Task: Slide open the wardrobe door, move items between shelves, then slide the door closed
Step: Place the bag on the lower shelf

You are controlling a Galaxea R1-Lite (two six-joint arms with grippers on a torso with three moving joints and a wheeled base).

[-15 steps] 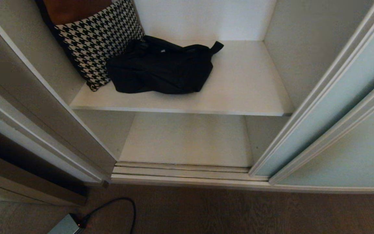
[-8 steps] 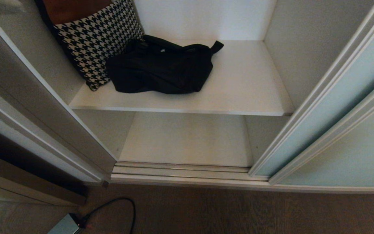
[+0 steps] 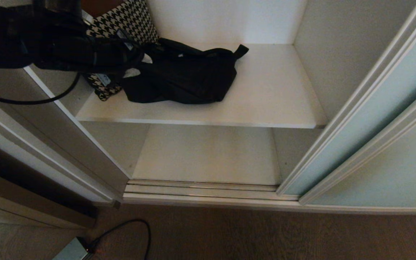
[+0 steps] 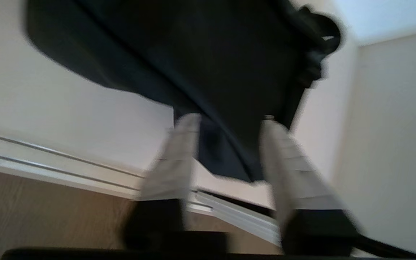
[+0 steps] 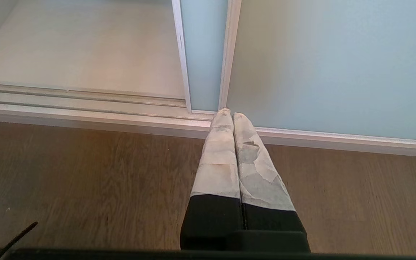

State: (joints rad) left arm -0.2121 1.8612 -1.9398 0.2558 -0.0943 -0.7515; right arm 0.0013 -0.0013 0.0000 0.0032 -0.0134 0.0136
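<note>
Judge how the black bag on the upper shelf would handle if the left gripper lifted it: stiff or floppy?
Probably floppy: the black bag lies slumped and creased on the upper shelf. Likely to sag and dangle its strap once the open left gripper pinches it.

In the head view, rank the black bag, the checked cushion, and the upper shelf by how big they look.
1. upper shelf, widest by far.
2. black bag.
3. checked cushion; the left arm covers much of it, so its true size against the bag is unsure.
</note>
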